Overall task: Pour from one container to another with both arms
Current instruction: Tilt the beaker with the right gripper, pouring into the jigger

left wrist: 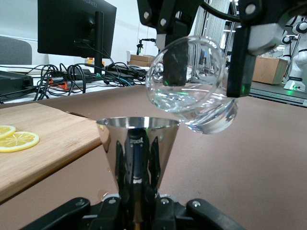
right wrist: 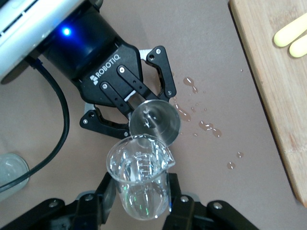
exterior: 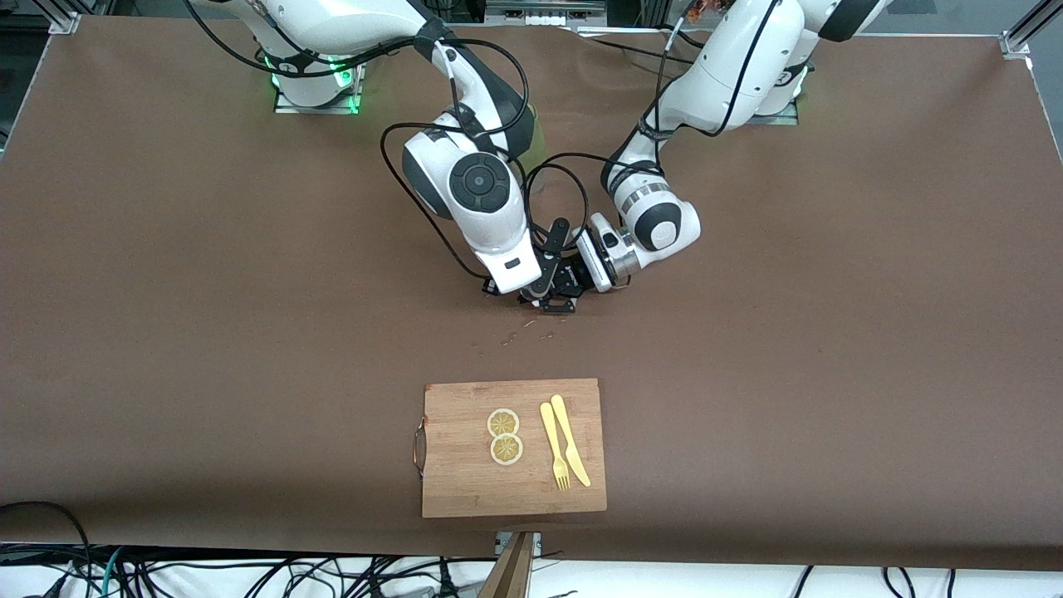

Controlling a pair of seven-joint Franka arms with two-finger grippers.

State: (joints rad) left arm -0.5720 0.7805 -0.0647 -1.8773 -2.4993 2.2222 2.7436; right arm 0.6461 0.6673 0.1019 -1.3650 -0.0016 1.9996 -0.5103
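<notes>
Tilting over the jigger's (left wrist: 138, 143) rim, right pincer (left wrist: 206, 52) clamps the cup (left wrist: 189, 91); left pincer (right wrist: 125, 109) clamps jigger.

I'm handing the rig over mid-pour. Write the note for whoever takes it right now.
Left gripper: shut on the steel jigger, held upright just above the table.
Right gripper: shut on the glass cup, tilted with its spout over the jigger's mouth.
Done: both picked up and lined up; some liquid remains in the cup; drops are spilled on the table beside the grippers.
Left: finish pouring, level the cup, set both down.
Cutting board with lemon slices lies nearer the front camera, untouched.
</notes>
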